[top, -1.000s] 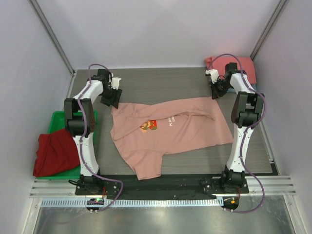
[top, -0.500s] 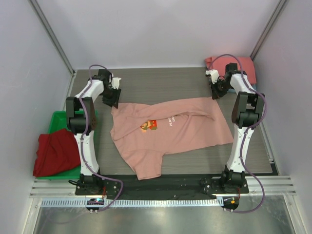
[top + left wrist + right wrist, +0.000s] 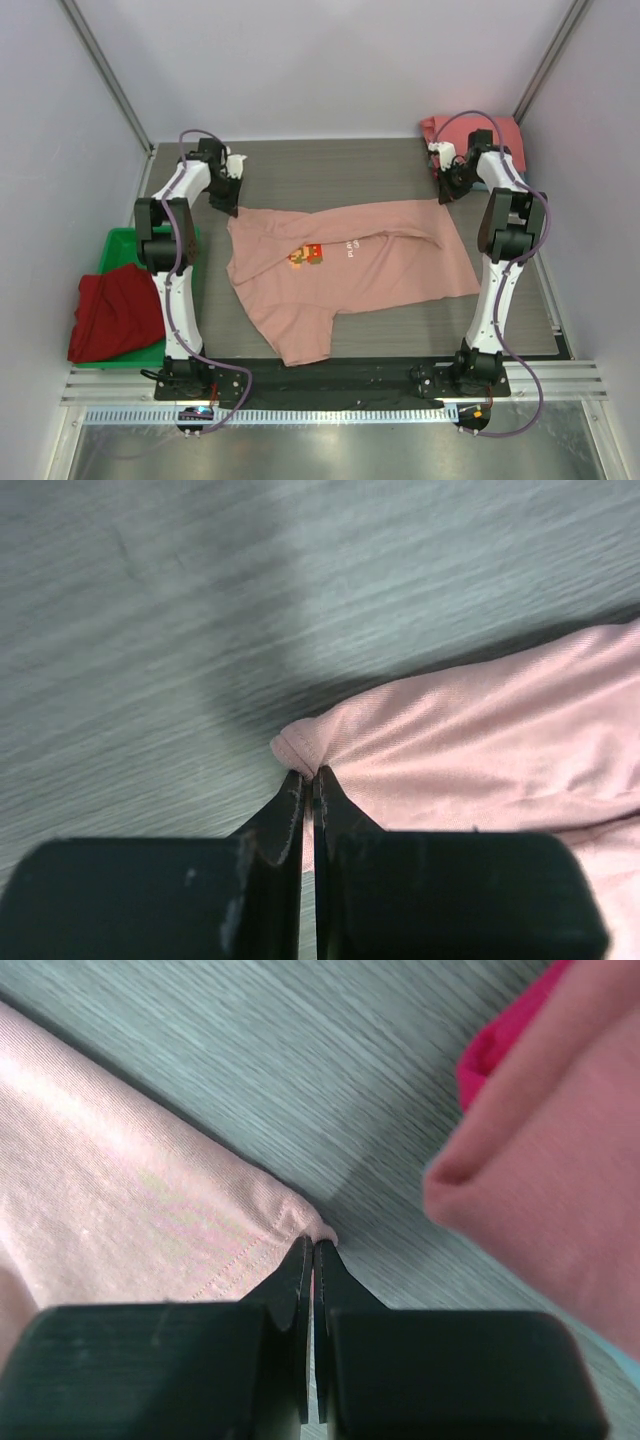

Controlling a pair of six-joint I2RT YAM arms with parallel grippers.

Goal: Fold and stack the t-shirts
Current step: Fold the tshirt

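Note:
A dusty-pink t-shirt (image 3: 350,268) with a small pixel character print lies spread on the grey table. My left gripper (image 3: 230,210) is shut on its far left corner, and the left wrist view shows pink cloth (image 3: 440,750) pinched between the black jaws of that gripper (image 3: 309,776). My right gripper (image 3: 444,198) is shut on the far right corner; the hem (image 3: 250,1210) is caught in the jaws of the right gripper (image 3: 312,1246). A coral-red folded t-shirt (image 3: 500,132) lies at the back right. A dark red t-shirt (image 3: 115,312) is heaped at the left.
A green plastic tray (image 3: 118,244) sits left of the table, under the dark red shirt. White walls and metal posts enclose the table. In the right wrist view the coral-red shirt (image 3: 560,1140) lies close to the gripper.
My left gripper moved slightly back and shut on the pink shirt's far left corner. The right arm shifted slightly with its grip kept.

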